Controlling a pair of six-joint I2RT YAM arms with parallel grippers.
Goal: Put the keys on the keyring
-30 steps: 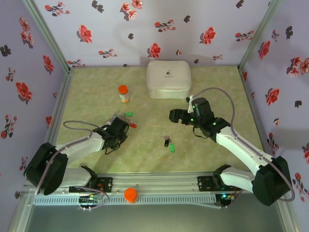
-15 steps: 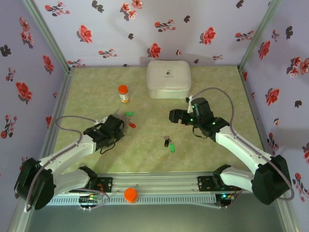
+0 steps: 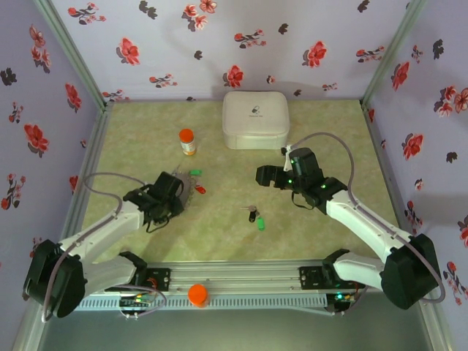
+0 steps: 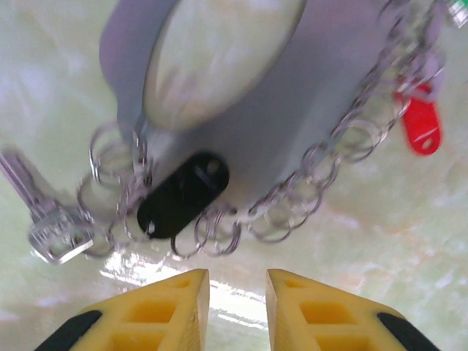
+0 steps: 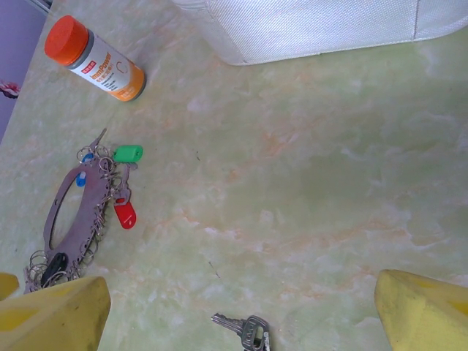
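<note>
Just ahead of the left pincer — the keyring, flat.

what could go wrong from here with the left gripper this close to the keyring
1. The left gripper, jaws narrowly apart, sits just short of the small rings fringing the keyring. Closing there may well pinch a small ring or the black tag rather than the ring body.
2. The loose keys lie flat, apart from the keyring. The wide-open right gripper could push them along rather than lift them.
</note>
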